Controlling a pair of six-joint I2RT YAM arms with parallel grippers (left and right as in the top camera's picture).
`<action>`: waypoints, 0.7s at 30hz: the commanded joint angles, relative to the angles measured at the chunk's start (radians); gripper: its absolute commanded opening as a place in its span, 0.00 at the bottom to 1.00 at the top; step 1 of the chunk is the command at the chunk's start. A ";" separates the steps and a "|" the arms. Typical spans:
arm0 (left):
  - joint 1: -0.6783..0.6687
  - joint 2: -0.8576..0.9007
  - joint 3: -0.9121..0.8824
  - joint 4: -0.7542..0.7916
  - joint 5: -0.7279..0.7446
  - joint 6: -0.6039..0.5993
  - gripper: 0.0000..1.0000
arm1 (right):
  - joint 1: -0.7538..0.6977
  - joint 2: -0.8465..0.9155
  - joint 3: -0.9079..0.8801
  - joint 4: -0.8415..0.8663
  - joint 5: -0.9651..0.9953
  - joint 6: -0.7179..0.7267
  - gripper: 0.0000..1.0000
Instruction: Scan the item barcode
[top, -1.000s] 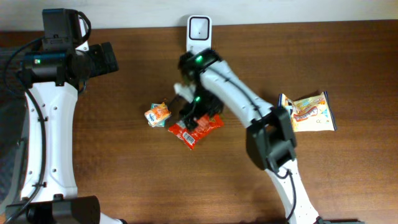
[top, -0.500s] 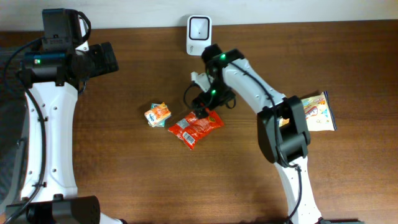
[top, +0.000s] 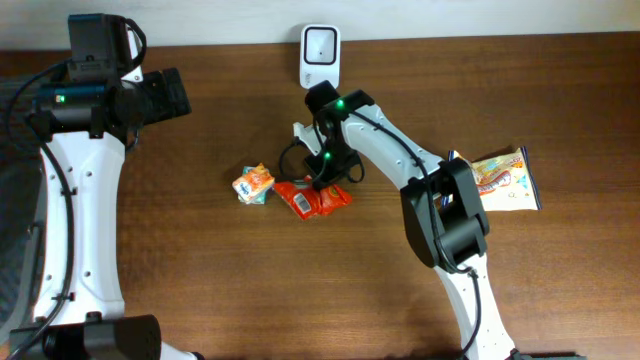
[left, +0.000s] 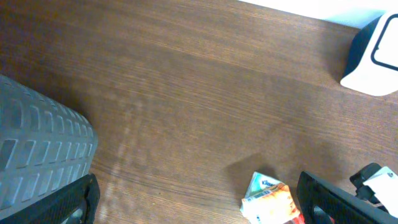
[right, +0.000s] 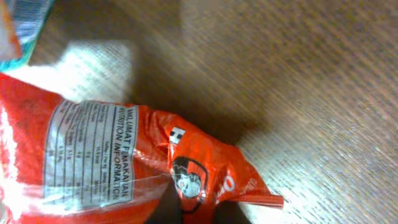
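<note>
snacks (top: 318, 198) three, scanner (top: 320, 50) one

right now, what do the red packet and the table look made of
The red packet: probably thin plastic film, glossy; it creases sharply, catches light and carries a printed label. The table: wood or wood-look laminate, matte dark brown; fine grain lines run across it.

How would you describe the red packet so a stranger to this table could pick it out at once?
Start at the white scanner at the back edge of the table and come straight forward. The red packet lies there, pinched by the right gripper. It alone is red: the small carton beside it is orange and white.
</note>
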 joint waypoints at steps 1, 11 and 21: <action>0.001 0.003 -0.004 0.001 0.003 0.005 0.99 | -0.003 0.061 -0.021 -0.014 -0.060 0.006 0.04; 0.001 0.003 -0.004 0.001 0.004 0.005 0.99 | -0.114 -0.216 -0.014 -0.052 -0.062 0.006 0.04; 0.001 0.003 -0.004 0.001 0.003 0.005 0.99 | -0.189 -0.644 -0.014 0.015 0.201 0.414 0.04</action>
